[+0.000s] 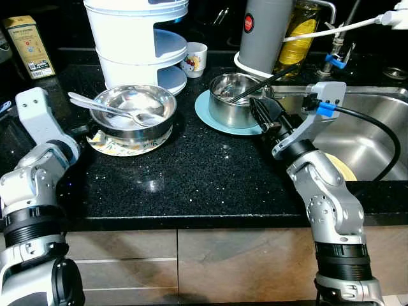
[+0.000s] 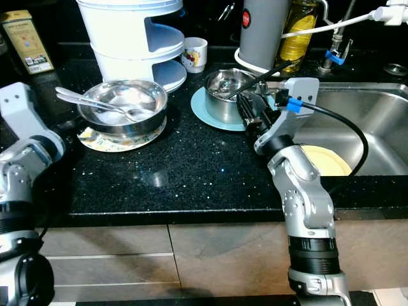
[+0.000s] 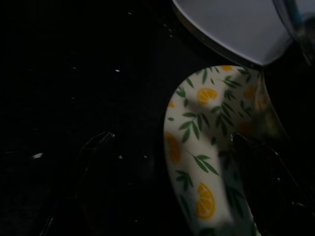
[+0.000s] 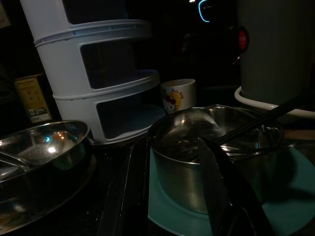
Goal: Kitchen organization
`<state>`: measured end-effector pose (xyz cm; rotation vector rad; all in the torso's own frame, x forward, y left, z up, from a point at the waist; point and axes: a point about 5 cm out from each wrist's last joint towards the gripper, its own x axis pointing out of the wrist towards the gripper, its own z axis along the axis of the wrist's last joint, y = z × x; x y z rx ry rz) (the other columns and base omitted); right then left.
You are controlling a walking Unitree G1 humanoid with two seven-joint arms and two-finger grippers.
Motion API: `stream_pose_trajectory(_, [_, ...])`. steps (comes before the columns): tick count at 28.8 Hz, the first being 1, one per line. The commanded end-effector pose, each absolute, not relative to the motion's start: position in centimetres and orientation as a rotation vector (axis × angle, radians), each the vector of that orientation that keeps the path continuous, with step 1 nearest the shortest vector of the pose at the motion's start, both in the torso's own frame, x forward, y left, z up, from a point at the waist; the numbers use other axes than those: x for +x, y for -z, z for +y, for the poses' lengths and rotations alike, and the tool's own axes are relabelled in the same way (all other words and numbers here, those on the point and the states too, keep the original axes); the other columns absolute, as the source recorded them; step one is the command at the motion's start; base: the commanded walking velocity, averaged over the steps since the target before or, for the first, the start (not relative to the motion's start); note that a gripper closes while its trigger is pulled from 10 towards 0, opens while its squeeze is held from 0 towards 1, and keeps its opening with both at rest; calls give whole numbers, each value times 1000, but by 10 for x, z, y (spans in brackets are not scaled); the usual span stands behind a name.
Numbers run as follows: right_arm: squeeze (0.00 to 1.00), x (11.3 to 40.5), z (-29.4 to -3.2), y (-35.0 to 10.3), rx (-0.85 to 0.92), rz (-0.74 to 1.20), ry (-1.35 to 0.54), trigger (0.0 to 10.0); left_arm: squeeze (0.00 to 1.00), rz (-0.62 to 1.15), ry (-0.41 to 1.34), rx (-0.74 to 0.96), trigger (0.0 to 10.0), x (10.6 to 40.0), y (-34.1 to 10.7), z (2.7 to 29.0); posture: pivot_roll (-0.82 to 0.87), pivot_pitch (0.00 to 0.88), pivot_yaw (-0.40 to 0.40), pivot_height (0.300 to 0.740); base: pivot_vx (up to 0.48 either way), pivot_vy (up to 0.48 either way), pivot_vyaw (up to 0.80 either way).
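A steel bowl point(image 1: 132, 109) with a spoon point(image 1: 111, 108) in it rests on a plate with an orange-and-leaf pattern point(image 3: 197, 147). My left gripper point(image 1: 88, 132) sits low at this plate's left edge, its dim fingers spread open either side of the rim. A small steel pot point(image 1: 231, 97) with a black utensil point(image 1: 268, 80) in it stands on a teal plate point(image 1: 205, 113). My right gripper point(image 1: 262, 115) is open at the pot's right side. One finger point(image 4: 214, 191) is against the pot's wall, the other point(image 4: 123, 196) beside it.
A white tiered rack point(image 1: 137, 38), a cartoon cup point(image 1: 194, 58), a grey flask point(image 1: 264, 32) and an oil bottle point(image 1: 305, 25) line the back. A tin point(image 1: 29, 46) stands far left. The sink point(image 1: 373, 121) on the right holds a yellow plate point(image 1: 344, 169).
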<state>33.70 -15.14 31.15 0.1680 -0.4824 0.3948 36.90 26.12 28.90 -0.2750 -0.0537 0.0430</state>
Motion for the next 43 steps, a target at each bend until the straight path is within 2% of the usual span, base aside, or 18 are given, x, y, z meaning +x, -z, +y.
stream_pose_trajectory(1, [0, 334, -155, -314, 165, -497, -391, 10000, 0, 39, -35, -275, 10000, 371, -273, 260, 12, 250, -12, 740, 0, 0, 0])
stream_pose_trajectory(6, [0, 334, -155, -315, 164, -498, -394, 10000, 0, 111, -14, -240, 10000, 371, -266, 260, 12, 249, -13, 740, 0, 0, 0])
stream_pose_trajectory(7, [0, 334, -154, -315, 164, -499, -394, 10000, 0, 122, -19, -243, 6706, 371, -265, 261, 12, 249, -13, 740, 0, 0, 0])
stream_pose_trajectory(8, [0, 334, -154, -315, 164, -499, -394, 10000, 0, 125, -18, -243, 4549, 371, -264, 261, 12, 249, -13, 740, 0, 0, 0])
stream_pose_trajectory(9, [0, 334, -155, -315, 164, -499, -393, 10000, 0, 134, -28, -240, 1098, 370, -263, 263, 12, 249, -13, 740, 0, 0, 0])
stream_pose_trajectory(10, [0, 334, -155, -315, 164, -499, -393, 10000, 0, 137, -29, -240, 0, 370, -263, 263, 12, 249, -13, 740, 0, 0, 0])
stream_pose_trajectory(36, [0, 336, -153, -315, 166, -497, -400, 10000, 0, 212, -10, -248, 0, 359, -256, 278, 15, 242, -16, 740, 0, 0, 0])
stream_pose_trajectory(43, [0, 336, -153, -315, 166, -496, -400, 10000, 0, 261, 60, -256, 0, 357, -250, 270, 18, 243, -16, 740, 0, 0, 0])
